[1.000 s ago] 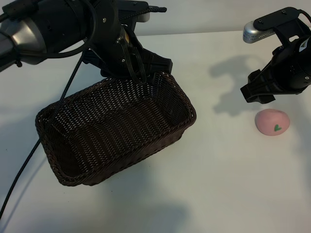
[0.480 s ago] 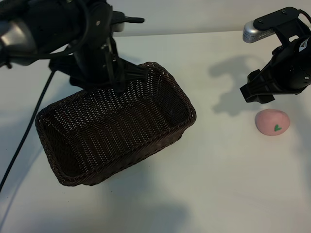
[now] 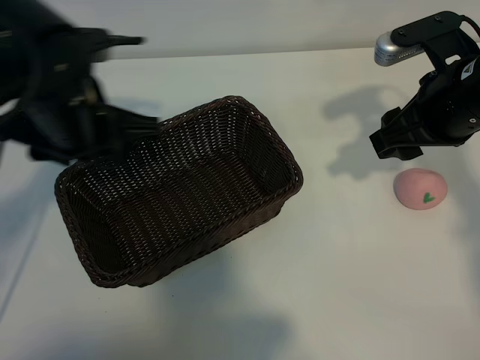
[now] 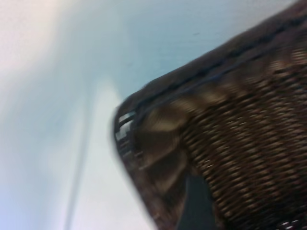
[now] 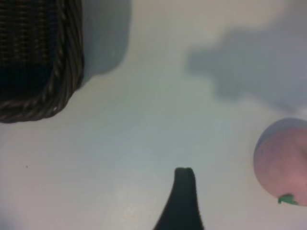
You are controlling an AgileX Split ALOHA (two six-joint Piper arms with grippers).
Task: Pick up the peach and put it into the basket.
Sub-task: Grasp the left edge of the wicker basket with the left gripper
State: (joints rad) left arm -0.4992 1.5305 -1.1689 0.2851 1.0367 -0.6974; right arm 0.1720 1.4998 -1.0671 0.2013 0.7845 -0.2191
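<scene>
Right end effector above peach, leaf mark camera-facing.

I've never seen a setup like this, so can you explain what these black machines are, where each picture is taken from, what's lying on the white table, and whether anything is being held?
These are two robot arms at a white table, each ending in a two-fingered gripper. The wide picture comes from a camera outside the rig, looking down. The other two come from cameras on the arms' wrists. On the table sit a dark brown woven basket and, well apart from it, a small pink toy peach with a green leaf mark. The left gripper is at the basket's far rim, blurred. The right gripper hangs just above and beside the peach, not touching it. Both grippers are closed and hold nothing.
</scene>
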